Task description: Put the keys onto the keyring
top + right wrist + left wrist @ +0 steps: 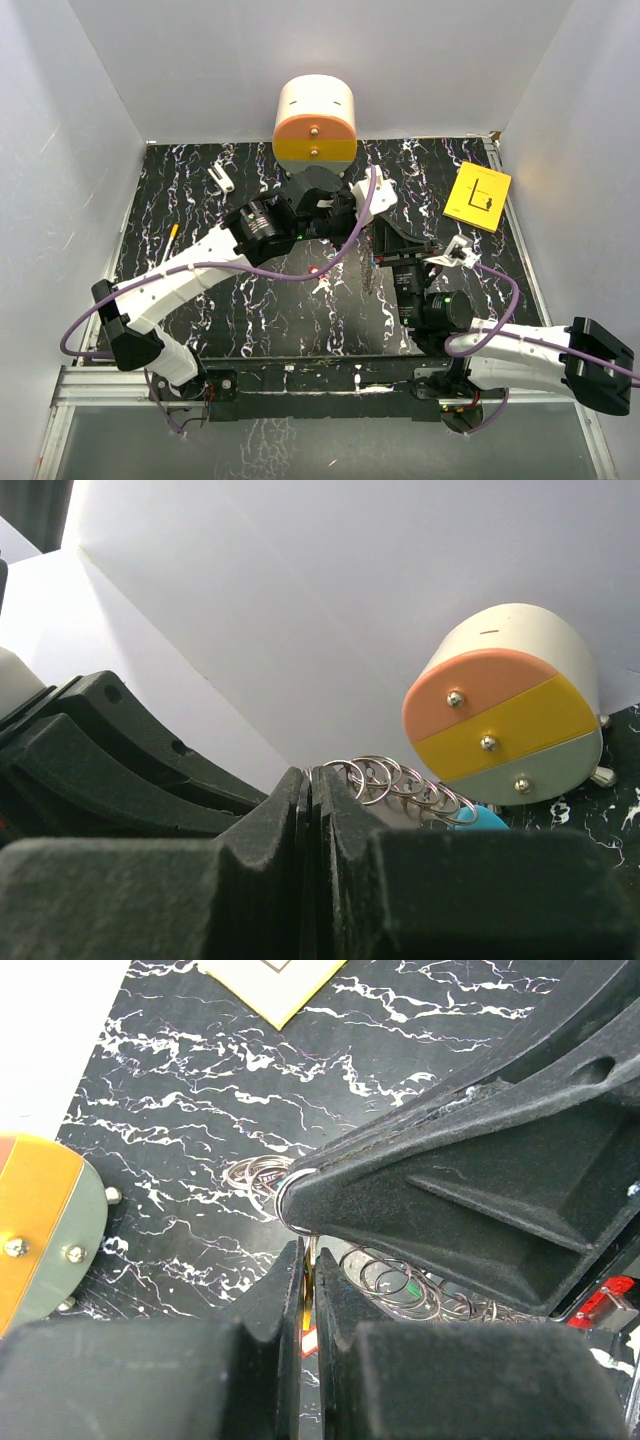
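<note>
My right gripper (380, 240) (312, 775) is shut on a silver keyring (288, 1196) and holds it above the table's middle. A chain of linked rings (395, 776) (400, 1282) hangs from it. A blue key head (482, 818) shows at the chain's end, and a green bit (414, 1286) shows among the rings. My left gripper (352, 224) (308, 1260) is shut on a thin brass-coloured key blade, its tip right under the held ring. A red bit (311, 1338) shows below the jaws. Whether the blade is inside the ring is hidden.
A cream drum with an orange, yellow and grey face (315, 120) (500, 715) stands at the back middle. A yellow card (478, 196) lies back right. A small white clip (222, 178) and a thin stick (172, 238) lie on the left. White walls close three sides.
</note>
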Robot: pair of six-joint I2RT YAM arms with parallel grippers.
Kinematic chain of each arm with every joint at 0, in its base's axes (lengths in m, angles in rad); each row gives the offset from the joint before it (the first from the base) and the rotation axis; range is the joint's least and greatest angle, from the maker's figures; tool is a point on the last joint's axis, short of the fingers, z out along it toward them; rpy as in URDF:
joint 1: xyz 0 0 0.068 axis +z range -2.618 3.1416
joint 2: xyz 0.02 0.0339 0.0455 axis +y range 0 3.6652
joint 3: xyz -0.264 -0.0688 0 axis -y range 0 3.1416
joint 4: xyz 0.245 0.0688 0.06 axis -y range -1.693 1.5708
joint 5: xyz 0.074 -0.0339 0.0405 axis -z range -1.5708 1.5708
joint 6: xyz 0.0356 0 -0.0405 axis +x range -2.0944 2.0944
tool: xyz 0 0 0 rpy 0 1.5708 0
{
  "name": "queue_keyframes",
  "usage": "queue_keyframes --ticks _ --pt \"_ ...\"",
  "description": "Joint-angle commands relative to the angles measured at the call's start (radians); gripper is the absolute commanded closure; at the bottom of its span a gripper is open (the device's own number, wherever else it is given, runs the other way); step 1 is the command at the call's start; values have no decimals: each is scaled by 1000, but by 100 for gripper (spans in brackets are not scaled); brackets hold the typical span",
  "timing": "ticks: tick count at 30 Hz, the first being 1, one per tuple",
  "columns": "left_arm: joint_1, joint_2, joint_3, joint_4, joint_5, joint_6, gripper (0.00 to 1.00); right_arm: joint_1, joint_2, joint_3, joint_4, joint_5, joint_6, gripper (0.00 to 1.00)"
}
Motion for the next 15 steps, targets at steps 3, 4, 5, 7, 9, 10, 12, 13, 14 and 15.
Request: queue_keyframes --ticks 3,4,5,7,9,10,12,13,14,15 --pt "-60 2 2 -5 75 -26 100 3 22 72 144 49 4 92" --pt "-64 2 0 -5 73 -26 100 3 25 74 149 55 3 92" --pt "-66 4 0 -5 73 -25 100 3 28 75 153 63 2 92" --pt "-75 5 0 -3 72 -21 100 4 35 84 152 79 0 92" --pt "-85 10 -4 -2 65 -15 100 5 43 92 148 95 4 92" --pt "-91 12 -6 -2 62 -14 100 5 45 98 141 103 8 92" --pt "-103 15 -12 -1 57 -10 100 5 49 106 124 119 18 92" --pt "-107 15 -15 1 54 -10 100 5 49 107 122 127 25 92" --pt "-112 16 -15 1 50 -7 100 5 48 107 122 131 26 92" --pt "-117 16 -14 1 47 -4 100 5 48 107 121 133 28 92"
